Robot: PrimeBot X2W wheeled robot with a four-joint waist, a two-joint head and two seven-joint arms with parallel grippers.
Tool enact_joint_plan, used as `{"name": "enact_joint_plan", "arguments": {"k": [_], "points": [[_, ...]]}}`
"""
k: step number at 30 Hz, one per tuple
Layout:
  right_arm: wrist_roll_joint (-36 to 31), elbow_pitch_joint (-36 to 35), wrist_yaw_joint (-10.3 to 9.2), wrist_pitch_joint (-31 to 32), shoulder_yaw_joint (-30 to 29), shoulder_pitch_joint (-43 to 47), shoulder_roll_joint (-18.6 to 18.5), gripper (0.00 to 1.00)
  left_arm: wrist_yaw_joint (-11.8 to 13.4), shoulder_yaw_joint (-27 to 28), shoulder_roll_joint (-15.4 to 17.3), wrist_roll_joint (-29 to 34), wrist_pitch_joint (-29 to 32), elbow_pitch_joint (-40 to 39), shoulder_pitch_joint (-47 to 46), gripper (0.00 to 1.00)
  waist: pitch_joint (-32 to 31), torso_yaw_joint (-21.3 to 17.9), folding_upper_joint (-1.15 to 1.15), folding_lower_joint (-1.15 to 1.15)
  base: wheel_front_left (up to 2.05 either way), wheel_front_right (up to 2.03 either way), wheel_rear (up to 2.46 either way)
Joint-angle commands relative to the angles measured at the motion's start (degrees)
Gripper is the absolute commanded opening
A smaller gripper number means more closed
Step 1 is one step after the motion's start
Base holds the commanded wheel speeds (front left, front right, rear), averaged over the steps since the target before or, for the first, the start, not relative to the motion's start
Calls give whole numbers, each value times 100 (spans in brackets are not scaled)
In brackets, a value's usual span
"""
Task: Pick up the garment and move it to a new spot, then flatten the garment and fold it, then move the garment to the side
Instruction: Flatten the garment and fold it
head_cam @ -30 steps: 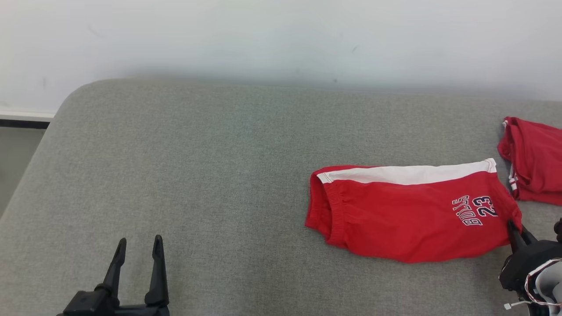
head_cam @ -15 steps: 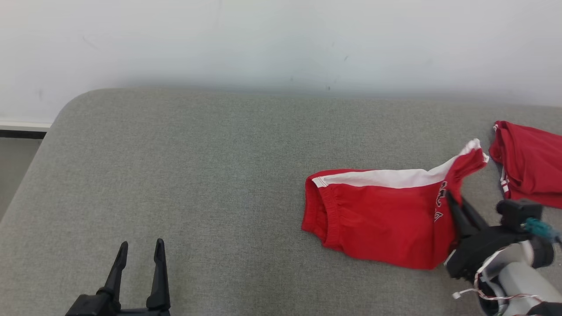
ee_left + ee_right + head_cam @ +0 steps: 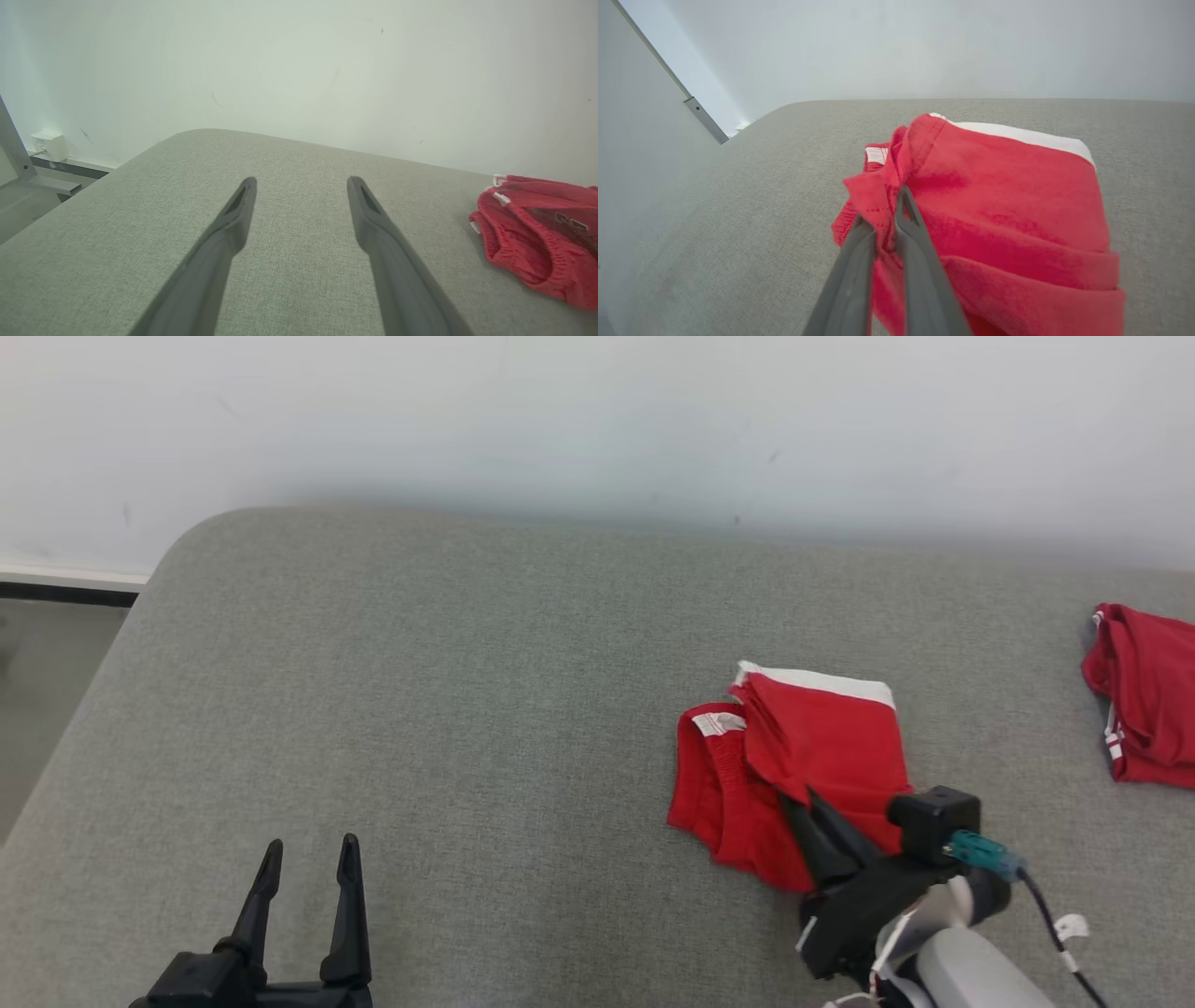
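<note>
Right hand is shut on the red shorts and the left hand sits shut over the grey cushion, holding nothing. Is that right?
Not quite. The left hand is open, its fingers spread wide apart, as the left wrist view shows. The rest holds: it holds nothing, and the right hand is shut on the shorts.

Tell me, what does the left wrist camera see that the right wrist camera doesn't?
Of the two, the left wrist view has the left gripper, its dark fingers spread wide above the grey cushion, holding nothing. The right wrist view instead has the right gripper, shut on a bunched edge of the red shorts, and the broad white stripe along their far side. Both share the red shorts, the grey cushion and the pale wall behind.
</note>
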Motion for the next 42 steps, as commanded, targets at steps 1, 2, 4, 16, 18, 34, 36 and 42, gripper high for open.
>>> {"name": "enact_joint_plan", "arguments": {"k": [1,2,4,16,18,34,36,42], "points": [[-59,-41,0,7,-1,42,52,0,4,7,-8,-21,-18,0,-44,100,17,35,0,0,0,0,0],[-84,-67,0,24,3,40,124,0,4,6,-8,-28,-18,5,-38,100,18,49,0,0,0,0,0],[-140,-121,0,54,12,44,212,0,4,-14,-8,-46,-18,11,-38,100,30,91,0,0,0,0,0],[-311,-179,0,281,126,363,557,0,35,-23,-9,-167,-18,8,-67,100,99,190,0,0,0,0,0],[-341,-150,0,306,192,414,567,0,46,-35,-9,-184,-18,14,-70,100,100,177,0,0,0,0,0],[-559,-330,0,-639,-455,360,434,100,71,133,-8,-81,-18,-42,98,100,-43,-132,0,0,0,0,0],[-600,-454,0,-715,-672,434,372,100,64,169,-9,-64,-18,-48,123,100,-65,-190,0,0,0,0,0],[-747,-779,0,-796,-1389,771,316,100,50,189,-9,31,-18,-68,228,100,-152,-363,0,0,0,0,0]]}}
